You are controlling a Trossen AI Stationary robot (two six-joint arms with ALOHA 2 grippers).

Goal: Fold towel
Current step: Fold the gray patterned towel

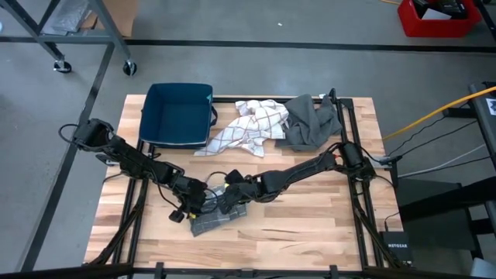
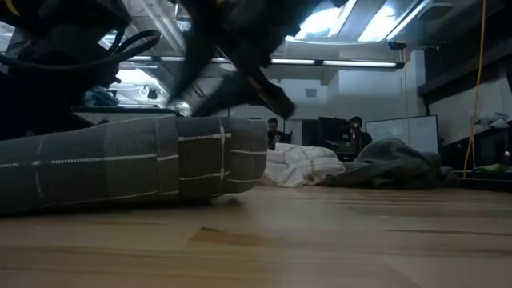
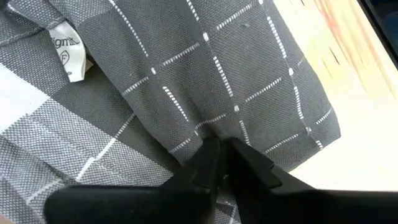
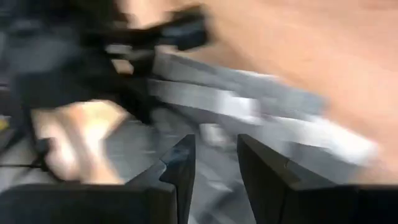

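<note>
Grey checked towel (image 1: 219,219) folded, lying at near-centre of wooden worktop (image 1: 310,225). Left gripper (image 1: 194,203) at towel's left edge, jaws closed, pinching towel cloth; white label (image 3: 68,57) visible on fabric in left wrist view. Right gripper (image 1: 230,198) just right of left one, over towel's far edge, jaws slightly open, holding nothing. Far side of worktop: blue bin (image 1: 179,114), white checked towel (image 1: 249,126), dark grey cloth (image 1: 311,120), left to right.

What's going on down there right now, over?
Left gripper shut on grey towel. Right gripper open above it. Other cloths lie clear.
</note>
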